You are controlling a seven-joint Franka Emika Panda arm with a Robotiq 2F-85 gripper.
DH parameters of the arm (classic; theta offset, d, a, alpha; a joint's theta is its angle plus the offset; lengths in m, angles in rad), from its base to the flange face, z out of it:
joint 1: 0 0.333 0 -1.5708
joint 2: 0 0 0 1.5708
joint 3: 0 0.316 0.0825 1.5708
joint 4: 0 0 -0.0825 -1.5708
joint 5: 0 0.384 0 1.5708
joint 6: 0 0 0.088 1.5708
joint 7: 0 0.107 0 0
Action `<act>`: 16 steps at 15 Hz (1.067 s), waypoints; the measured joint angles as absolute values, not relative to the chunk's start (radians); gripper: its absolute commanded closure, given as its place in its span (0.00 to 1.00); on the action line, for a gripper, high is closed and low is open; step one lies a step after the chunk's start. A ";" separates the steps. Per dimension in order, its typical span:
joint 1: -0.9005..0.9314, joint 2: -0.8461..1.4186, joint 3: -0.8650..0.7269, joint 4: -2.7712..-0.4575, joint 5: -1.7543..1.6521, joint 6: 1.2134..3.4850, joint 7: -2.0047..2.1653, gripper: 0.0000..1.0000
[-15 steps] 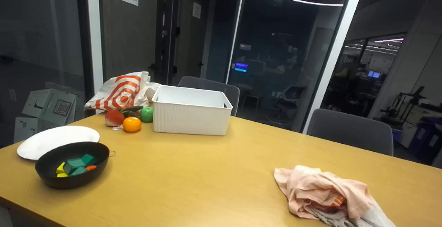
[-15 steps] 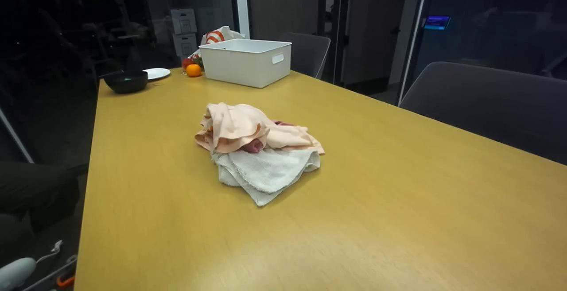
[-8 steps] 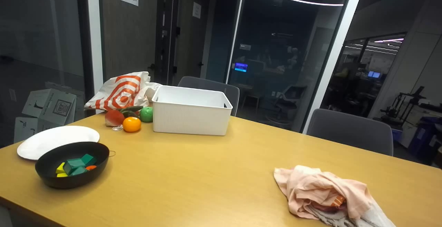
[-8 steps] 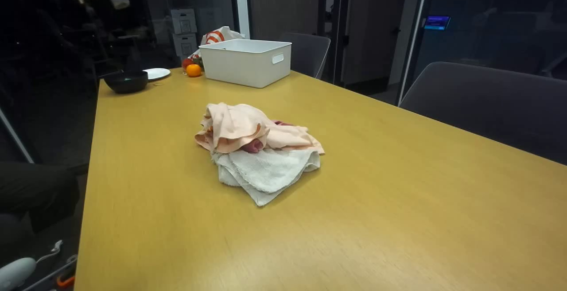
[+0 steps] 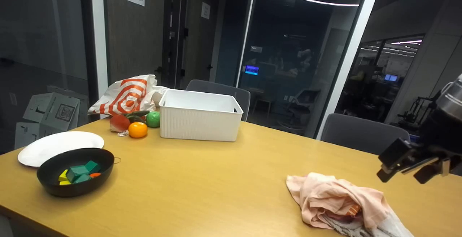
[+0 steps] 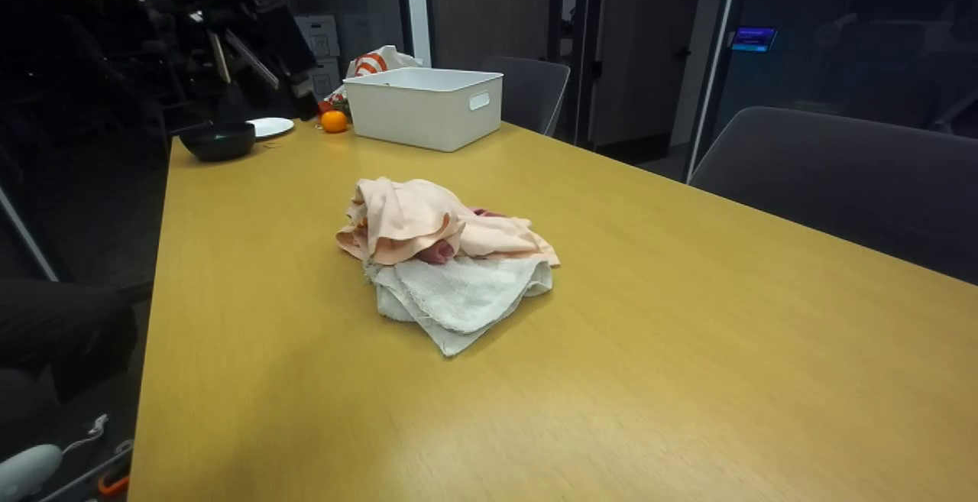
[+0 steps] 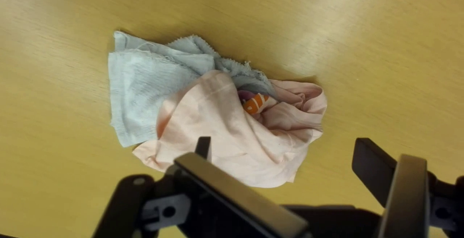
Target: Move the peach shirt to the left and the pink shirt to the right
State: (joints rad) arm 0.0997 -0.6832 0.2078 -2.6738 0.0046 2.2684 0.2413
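The peach shirt [image 5: 335,195] lies crumpled on the table in both exterior views [image 6: 416,215], and it shows in the wrist view [image 7: 228,133]. A small bit of darker pink cloth [image 6: 437,251], which may be the pink shirt, peeks out from its folds; most of it is hidden. A white-grey towel [image 6: 466,292] lies partly under the peach shirt, and it shows in the wrist view [image 7: 145,82]. My gripper [image 5: 404,175] is open and empty above the table, apart from the pile. In the wrist view its fingers [image 7: 284,149] are wide apart.
A white bin [image 5: 200,125] stands at the table's far side, beside an orange [image 5: 138,130], a green fruit [image 5: 153,119] and a plastic bag [image 5: 126,96]. A black bowl [image 5: 74,190] with coloured blocks and a white plate [image 5: 57,141] stand at one end. Chairs [image 5: 364,137] stand behind.
My gripper has come into view in both exterior views, over the table near the pile. The shirts and towel have not moved.
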 measured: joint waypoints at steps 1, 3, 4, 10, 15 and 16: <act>0.105 -0.633 0.209 -2.669 0.005 2.308 0.233 0.00; 0.108 -0.529 0.210 -2.649 0.002 2.378 0.216 0.00; 0.108 -0.472 0.211 -2.631 -0.004 2.406 0.209 0.00; 0.108 -0.187 0.216 -2.482 -0.097 2.484 0.200 0.00; 0.099 -0.020 0.194 -2.364 -0.208 2.467 0.221 0.01; 0.099 0.001 0.184 -2.343 -0.224 2.456 0.222 0.25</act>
State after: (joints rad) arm 0.0991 0.0008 0.1837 -2.3426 -0.2236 2.4555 0.2216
